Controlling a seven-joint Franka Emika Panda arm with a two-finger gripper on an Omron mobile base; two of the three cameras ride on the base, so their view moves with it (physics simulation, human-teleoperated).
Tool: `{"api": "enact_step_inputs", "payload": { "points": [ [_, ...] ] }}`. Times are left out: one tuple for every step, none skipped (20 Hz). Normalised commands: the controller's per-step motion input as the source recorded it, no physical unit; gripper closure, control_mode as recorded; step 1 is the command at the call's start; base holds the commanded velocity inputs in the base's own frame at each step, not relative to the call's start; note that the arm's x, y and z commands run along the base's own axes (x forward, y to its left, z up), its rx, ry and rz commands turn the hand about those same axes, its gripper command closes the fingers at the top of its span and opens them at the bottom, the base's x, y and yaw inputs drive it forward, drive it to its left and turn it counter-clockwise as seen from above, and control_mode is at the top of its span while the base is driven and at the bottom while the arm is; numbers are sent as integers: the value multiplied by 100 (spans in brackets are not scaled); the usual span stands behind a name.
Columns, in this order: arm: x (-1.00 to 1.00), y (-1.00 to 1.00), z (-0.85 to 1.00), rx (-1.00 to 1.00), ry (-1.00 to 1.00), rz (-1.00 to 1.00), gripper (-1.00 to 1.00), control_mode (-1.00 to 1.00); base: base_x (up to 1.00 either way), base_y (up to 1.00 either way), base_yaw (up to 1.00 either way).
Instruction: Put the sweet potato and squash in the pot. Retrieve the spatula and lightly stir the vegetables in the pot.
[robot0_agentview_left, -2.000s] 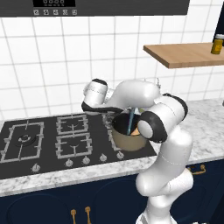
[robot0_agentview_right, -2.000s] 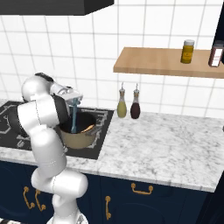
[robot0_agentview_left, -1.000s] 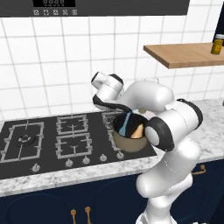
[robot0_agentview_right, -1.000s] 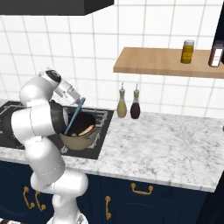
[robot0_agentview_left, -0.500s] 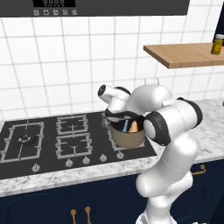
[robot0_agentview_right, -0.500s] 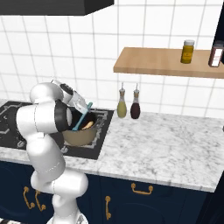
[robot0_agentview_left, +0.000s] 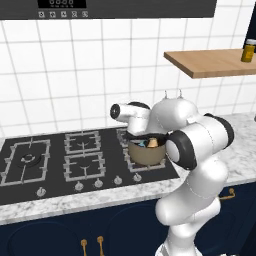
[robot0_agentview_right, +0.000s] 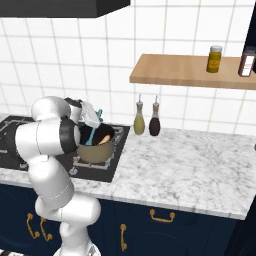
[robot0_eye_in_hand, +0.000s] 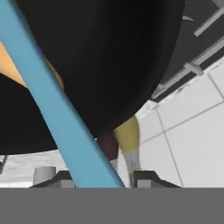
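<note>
The pincer (robot0_eye_in_hand: 99, 177) is clamped on the spatula (robot0_eye_in_hand: 48, 105), its two tips tight against the teal handle, which runs away from them into the dark mouth of the pot (robot0_eye_in_hand: 122, 57). Compared with half a second ago, the hand has swung lower and further over, so the spatula (robot0_agentview_right: 93, 131) now leans at a flatter slant. Ahead of the pincer, inside the pot (robot0_agentview_left: 146, 153) on the hob (robot0_agentview_left: 55, 160), an orange lump, the sweet potato (robot0_agentview_left: 152, 142), lies beside the blade. Two bottles (robot0_agentview_right: 146, 118) stand beyond the pot.

Pot (robot0_agentview_left: 147, 152) contents partly behind arm
</note>
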Motion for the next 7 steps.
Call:
{"api": "enact_step_inputs", "payload": {
  "points": [
    [0, 0, 69, 0, -16, 10, 100, -100, 0, 0, 0],
    [0, 0, 75, 0, -12, 9, 100, -100, 0, 0, 0],
    [0, 0, 82, 0, -6, 7, 100, -100, 0, 0, 0],
    [0, 0, 81, 2, 0, 7, 100, -100, 0, 0, 0],
    [0, 0, 74, 2, 0, 7, 100, -100, 0, 0, 0],
    [-6, 0, 62, 0, 0, 8, 100, -100, 0, 0, 0],
    [-27, 0, 48, 0, 0, 8, 100, -100, 0, 0, 0]
  ]
}}
